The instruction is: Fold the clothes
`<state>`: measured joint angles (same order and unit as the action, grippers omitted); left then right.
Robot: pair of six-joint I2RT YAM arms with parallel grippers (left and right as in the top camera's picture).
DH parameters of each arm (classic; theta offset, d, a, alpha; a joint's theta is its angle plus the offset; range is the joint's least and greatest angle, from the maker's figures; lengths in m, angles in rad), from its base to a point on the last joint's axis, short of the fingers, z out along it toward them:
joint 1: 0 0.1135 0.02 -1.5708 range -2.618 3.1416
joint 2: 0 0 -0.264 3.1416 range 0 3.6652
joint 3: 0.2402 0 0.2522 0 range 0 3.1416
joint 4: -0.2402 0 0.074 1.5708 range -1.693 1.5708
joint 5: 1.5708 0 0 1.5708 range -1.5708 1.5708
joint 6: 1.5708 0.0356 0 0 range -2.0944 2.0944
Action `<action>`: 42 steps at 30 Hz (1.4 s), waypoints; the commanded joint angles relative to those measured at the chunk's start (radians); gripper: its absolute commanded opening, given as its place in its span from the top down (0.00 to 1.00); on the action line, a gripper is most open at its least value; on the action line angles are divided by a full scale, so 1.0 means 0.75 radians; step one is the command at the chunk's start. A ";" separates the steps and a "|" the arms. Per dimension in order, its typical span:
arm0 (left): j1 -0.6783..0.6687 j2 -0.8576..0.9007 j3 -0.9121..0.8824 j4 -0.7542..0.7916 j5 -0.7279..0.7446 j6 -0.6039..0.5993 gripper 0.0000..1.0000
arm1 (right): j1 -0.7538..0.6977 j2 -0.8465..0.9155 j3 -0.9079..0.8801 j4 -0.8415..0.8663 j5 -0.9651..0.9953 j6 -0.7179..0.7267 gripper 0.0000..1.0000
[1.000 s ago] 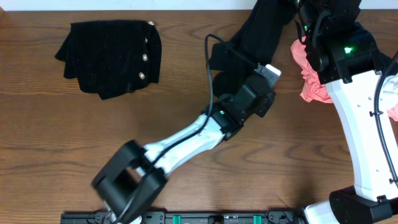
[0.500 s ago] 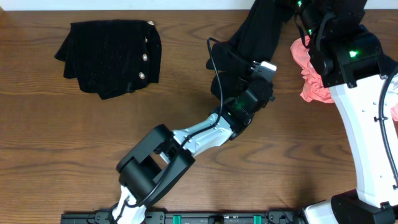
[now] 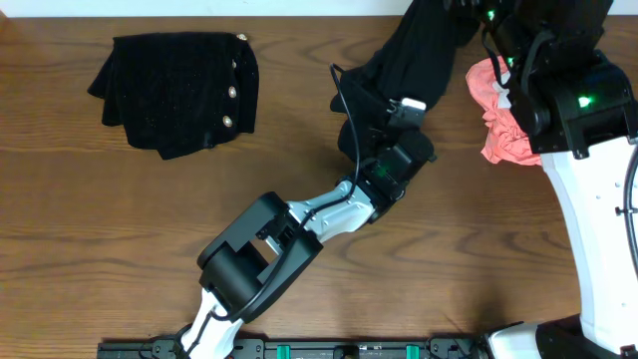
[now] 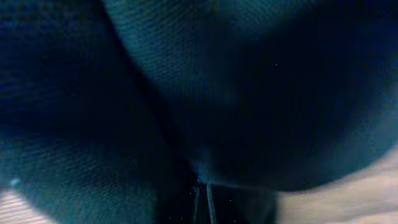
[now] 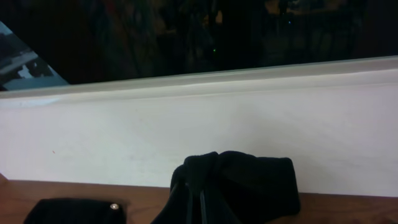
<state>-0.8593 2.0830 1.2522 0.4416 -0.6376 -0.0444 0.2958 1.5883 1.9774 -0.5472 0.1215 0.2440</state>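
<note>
Worktop – brown wood, bare across the whole left-centre and the strip along the near edge. That is the widest open room. The far edge runs under a white wall, with the clothes crowded against it. The right side is tight: the white right arm covers it from near edge to far edge. The left arm cuts diagonally from the near edge up to the middle.

Black shirt – a long limp drape from the far edge, top centre-right, slanting down-left toward the middle of the worktop. Its upper end is lifted and its lower end is bunched.

Folded black garment lies flat at the far left, well apart from both arms, with small buttons along its right side. Bare wood lies all round it except at the far edge.

Pink garment is crumpled just right of the shirt, partly under the right arm.

Right hand – fingers closed together, a wad of the black shirt pinched between them and bulging beside the tips. It is up at the far edge, by the wall.

Left hand – fingers closed to a thin slit on the shirt's lower bunch. Black fabric fills nearly the whole wrist view, draped over and round the tips, with a sliver of wood at the lower right corner.
</note>
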 commanded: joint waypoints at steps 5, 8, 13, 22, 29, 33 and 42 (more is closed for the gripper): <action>0.041 -0.280 0.005 -0.241 -0.178 0.094 0.94 | -0.075 -0.038 0.029 -0.057 -0.008 -0.030 0.99; 0.055 -0.402 0.005 -0.371 -0.178 0.094 0.94 | -0.117 -0.038 0.029 -0.109 -0.008 -0.030 0.99; 0.096 -0.588 0.005 -0.565 -0.178 0.094 0.94 | -0.187 -0.038 0.029 -0.206 -0.010 -0.028 0.99; 0.148 -0.727 0.005 -0.779 0.187 0.087 0.92 | -0.213 -0.039 0.029 -0.227 -0.194 -0.038 0.99; 0.199 -0.725 0.005 -0.883 0.227 -0.066 0.87 | -0.211 -0.049 0.033 -0.176 -0.518 -0.290 0.99; 0.305 -0.726 0.005 -0.907 0.415 -0.113 0.87 | -0.211 -0.090 0.034 -0.153 -0.663 -0.371 0.99; 0.692 -0.738 0.005 -0.917 0.844 -0.168 0.87 | -0.191 -0.276 0.081 -0.143 -0.880 -0.397 0.99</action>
<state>-0.4034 1.5394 1.2514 -0.2401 -0.1532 -0.1436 0.1410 1.4544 1.9846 -0.6731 -0.4206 -0.0242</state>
